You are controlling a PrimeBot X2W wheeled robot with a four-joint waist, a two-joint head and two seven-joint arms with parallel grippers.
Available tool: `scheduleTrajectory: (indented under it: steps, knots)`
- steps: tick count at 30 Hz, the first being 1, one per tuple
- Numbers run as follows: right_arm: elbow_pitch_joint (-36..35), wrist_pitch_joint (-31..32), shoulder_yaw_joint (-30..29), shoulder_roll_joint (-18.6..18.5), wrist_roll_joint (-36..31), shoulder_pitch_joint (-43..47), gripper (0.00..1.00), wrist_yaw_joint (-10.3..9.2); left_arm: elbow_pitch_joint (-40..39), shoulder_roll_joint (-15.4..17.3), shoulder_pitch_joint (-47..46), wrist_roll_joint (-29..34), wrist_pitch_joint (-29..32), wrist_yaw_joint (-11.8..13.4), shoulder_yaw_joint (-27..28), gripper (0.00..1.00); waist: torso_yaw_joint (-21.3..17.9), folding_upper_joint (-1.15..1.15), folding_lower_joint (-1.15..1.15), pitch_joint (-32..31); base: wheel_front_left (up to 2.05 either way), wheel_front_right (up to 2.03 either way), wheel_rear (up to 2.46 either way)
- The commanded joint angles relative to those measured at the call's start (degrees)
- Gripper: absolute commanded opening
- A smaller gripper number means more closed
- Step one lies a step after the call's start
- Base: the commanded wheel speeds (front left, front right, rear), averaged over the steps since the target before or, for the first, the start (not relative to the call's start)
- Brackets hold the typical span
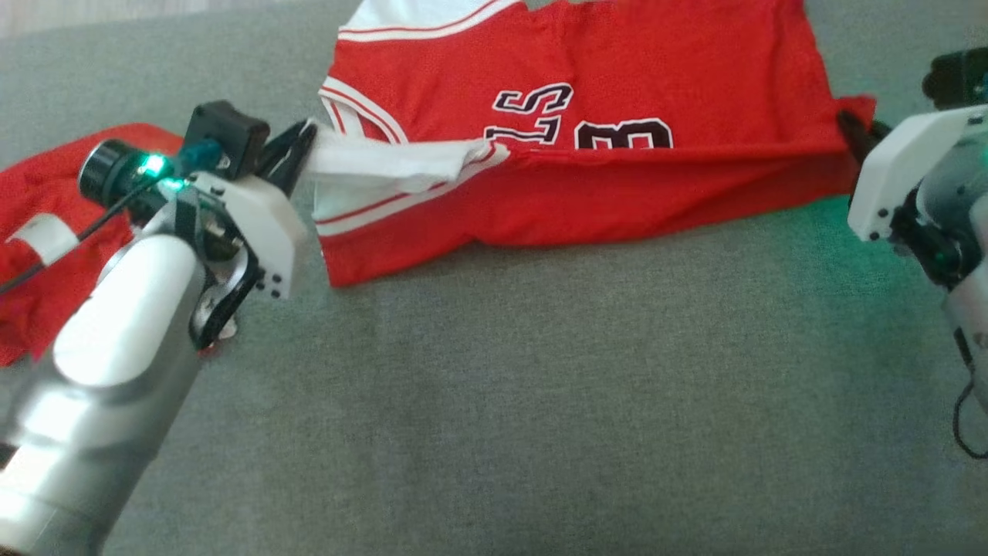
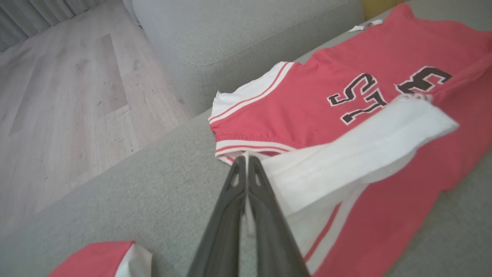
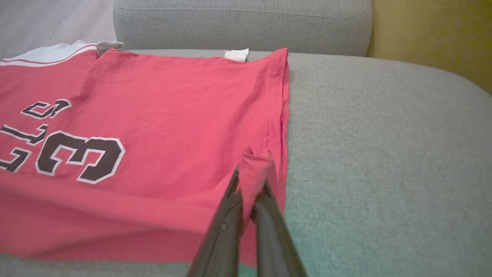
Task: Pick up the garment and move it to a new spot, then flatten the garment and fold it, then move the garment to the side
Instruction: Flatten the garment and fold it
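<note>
Folding step, I judged: left tool (image 2: 246, 163) clamped the jersey (image 1: 617, 201) by its white trim, right tool (image 3: 251, 186) by its red hem, on the sofa (image 1: 540, 386). Next: let go of that edge.

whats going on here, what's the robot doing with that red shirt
The robot is partway through folding a red jersey on a grey sofa. Its left gripper is shut on the white trim at one end, and its right gripper is shut on a red corner at the other end. The edge held between them is stretched taut across the printed lettering. Another red garment lies off to the robot's left.
</note>
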Motion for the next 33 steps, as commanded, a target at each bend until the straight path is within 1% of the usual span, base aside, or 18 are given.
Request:
scheduleTrajectory:
  steps: [1, 4, 5, 6, 9, 12, 13, 15, 16, 18, 19, 20, 23, 26, 30, 33]
  knots:
    - [-0.7, -1.6, 0.0, -0.1, -1.0, -2.2, 1.00, -0.05, -0.1, 1.1, -4.2, 1.3, -1.7, 0.5, 2.0, 1.00, -0.2, 0.00, -0.01, 0.9, 0.00, 0.00, 0.00]
    - [1.0, -5.8, -1.4, 1.0, -1.9, -3.8, 1.00, -0.05, 3.1, -1.0, -6.4, 2.6, -6.4, 2.8, 2.7, 1.00, -0.2, 0.00, -0.01, 1.4, 0.00, 0.00, 0.00]
    - [1.0, -5.8, -1.4, 1.0, -1.9, -3.8, 1.00, -0.05, 3.1, -1.0, -6.4, 2.6, -6.4, 2.8, 2.7, 1.00, -0.2, 0.00, -0.01, 1.4, 0.00, 0.00, 0.00]
    - [1.4, -7.8, -2.2, 1.4, -2.1, -4.4, 1.00, -0.05, 3.9, -1.6, -7.1, 3.0, -8.7, 4.0, 3.2, 1.00, -0.2, 0.00, -0.01, 1.5, 0.00, 0.00, 0.00]
    - [2.9, -14.9, -5.7, 2.9, -2.7, -5.2, 1.00, -0.05, 6.1, -3.9, -8.2, 2.6, -16.2, 7.0, 5.8, 1.00, 0.0, 0.00, -0.01, 1.0, 0.00, 0.00, 0.00]
    - [3.4, -23.5, -9.7, 4.4, -3.4, -5.0, 1.00, -0.05, 7.4, -5.9, -8.0, 1.7, -23.1, 8.8, 7.8, 1.00, 0.4, 0.00, -0.01, -0.3, 0.00, 0.00, 0.00]
    - [3.2, -26.5, -11.4, 5.3, -3.2, -4.7, 1.00, -0.05, 7.7, -6.2, -7.8, 1.8, -25.4, 9.9, 8.4, 1.00, 0.5, 0.00, -0.01, -0.9, 0.00, 0.00, 0.00]
    - [2.2, -31.5, -13.8, 6.6, -3.4, -3.1, 1.00, -0.05, 7.5, -7.2, -6.6, 1.9, -28.2, 11.2, 9.1, 1.00, 0.9, 0.00, -0.01, -2.3, 0.00, 0.00, 0.00]
    - [1.3, -32.9, -14.7, 7.2, -3.8, -2.0, 1.00, -0.05, 7.1, -7.8, -5.6, 1.8, -28.9, 11.7, 9.5, 1.00, 1.0, 0.00, -0.01, -2.9, 0.00, 0.00, 0.00]
    - [-1.6, -34.4, -16.7, 8.3, -5.1, 0.9, 1.00, -0.05, 5.3, -8.9, -3.1, 1.5, -29.7, 12.7, 10.6, 1.00, 1.2, 0.00, -0.01, -4.0, 0.00, 0.00, 0.00]
    - [-5.5, -34.9, -19.2, 9.7, -6.7, 4.6, 1.00, -0.05, 2.0, -9.8, -0.2, 1.4, -30.0, 13.8, 12.6, 1.00, 1.4, 0.00, -0.01, -5.0, 0.00, 0.00, 0.00]
    - [-8.3, -34.9, -20.5, 10.5, -8.1, 6.7, 1.00, -0.05, -0.6, -10.3, 1.6, 1.7, -30.0, 14.5, 13.9, 1.00, 1.5, 0.00, -0.01, -5.3, 0.00, 0.00, 0.00]
    - [-16.4, -35.0, -23.7, 13.6, -12.7, 14.4, 1.00, -0.05, -7.7, -11.9, 8.1, 3.8, -30.1, 15.6, 16.9, 1.00, 1.8, 0.00, -0.01, -6.1, 0.00, 0.00, 0.00]
    - [-21.8, -35.0, -26.0, 17.2, -15.9, 21.5, 1.00, -0.05, -11.6, -13.0, 14.6, 7.6, -30.1, 17.0, 18.0, 1.00, 2.0, 0.00, -0.01, -6.7, 0.00, 0.00, 0.00]
    - [-26.1, -35.0, -27.6, 20.3, -18.7, 28.7, 1.00, -0.05, -12.8, -15.2, 21.8, 9.4, -30.1, 16.7, 19.6, 1.00, 2.0, 0.00, -0.01, -7.1, 0.00, 0.00, 0.00]
    - [-27.8, -35.0, -27.5, 21.5, -19.3, 31.8, 1.00, -0.05, -12.2, -16.2, 25.0, 10.2, -30.1, 15.8, 20.8, 1.00, 1.5, 0.00, -0.01, -7.1, 0.00, 0.00, 0.00]
